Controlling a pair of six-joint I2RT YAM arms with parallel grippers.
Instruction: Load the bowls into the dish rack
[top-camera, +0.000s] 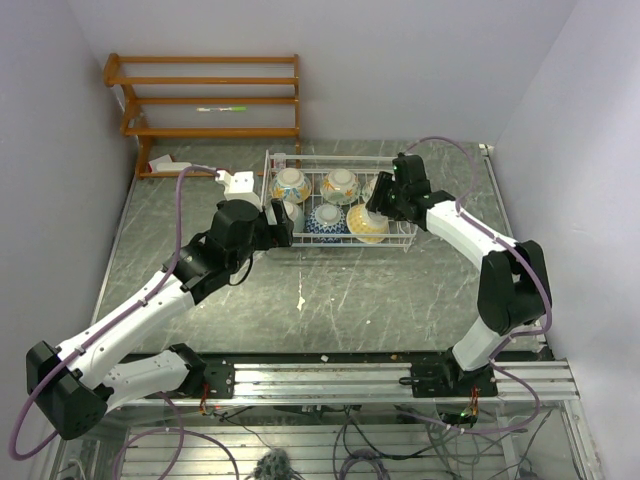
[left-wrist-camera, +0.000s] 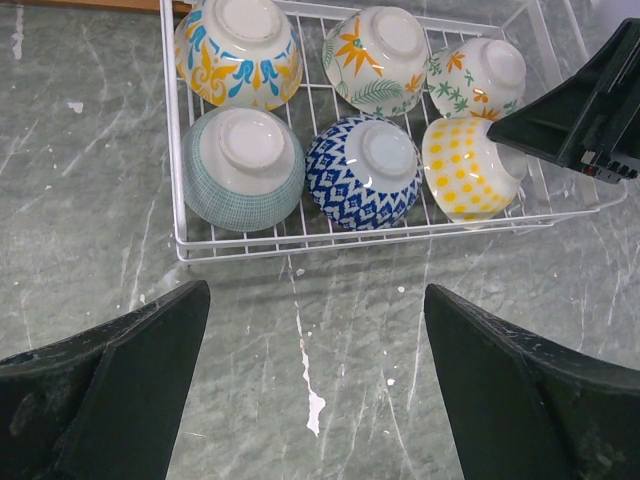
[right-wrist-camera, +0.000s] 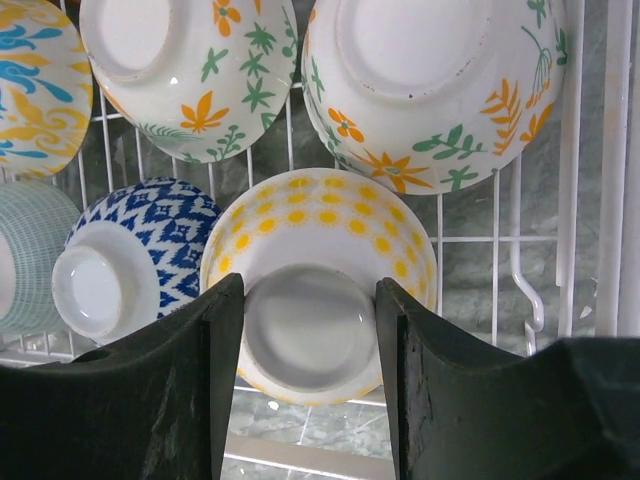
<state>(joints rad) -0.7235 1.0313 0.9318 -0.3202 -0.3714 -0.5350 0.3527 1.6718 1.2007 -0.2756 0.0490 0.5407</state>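
On the marbled tabletop (top-camera: 330, 300), all six bowls (left-wrist-camera: 362, 170) sit upturned in the dish rack (left-wrist-camera: 312, 110), the right end effector (right-wrist-camera: 310, 290) clenched on the yellow-dotted bowl (right-wrist-camera: 315, 225) at its 5 o'clock corner, the left end effector (left-wrist-camera: 315, 300) released and empty, so this looks like the final placement, needing a release and straight lift.

From above, the right tool (top-camera: 376, 210) hid most of the back right bowl (top-camera: 372, 186), the right wrist view's left edge cut off the teal bowl (right-wrist-camera: 20, 255) and the yellow-blue bowl (right-wrist-camera: 35, 85), and that same view showed that the tool's fingers (right-wrist-camera: 420, 400) touched the yellow spotted bowl (right-wrist-camera: 320, 225).
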